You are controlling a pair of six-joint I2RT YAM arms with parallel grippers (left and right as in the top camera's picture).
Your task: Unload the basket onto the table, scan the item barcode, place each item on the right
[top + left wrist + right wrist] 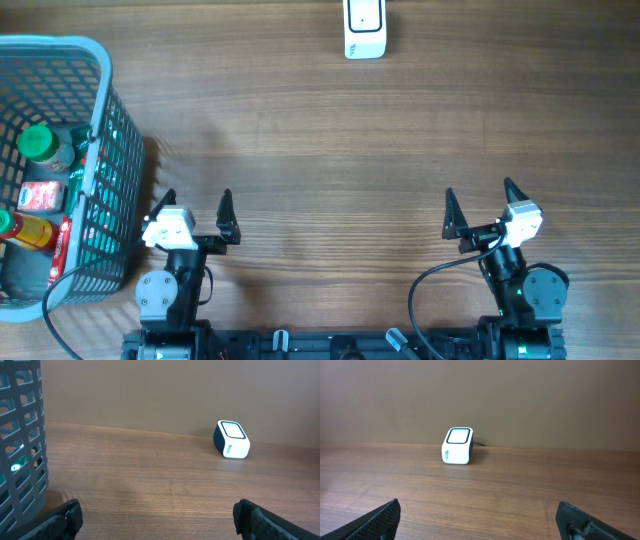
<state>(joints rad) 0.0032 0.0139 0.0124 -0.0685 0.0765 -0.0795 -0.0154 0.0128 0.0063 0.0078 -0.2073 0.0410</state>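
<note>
Not begun: goods (42,146) in basket (108,140), scanner (365,30) idle far off; left gripper (195,198), right gripper (481,192) spread wide, empty.

Left pincer (197,203) and right pincer (480,198) have black pointed fingers (226,206), white housings (168,230).

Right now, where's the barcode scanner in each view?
Overhead: scanner at the top edge, slightly right of centre.
Left wrist: scanner right of centre, upper half, near the wall.
Right wrist: scanner left of centre, mid-height, near the wall.
Shared landmark: the wooden table in all three; the basket only overhead and left wrist.
</note>
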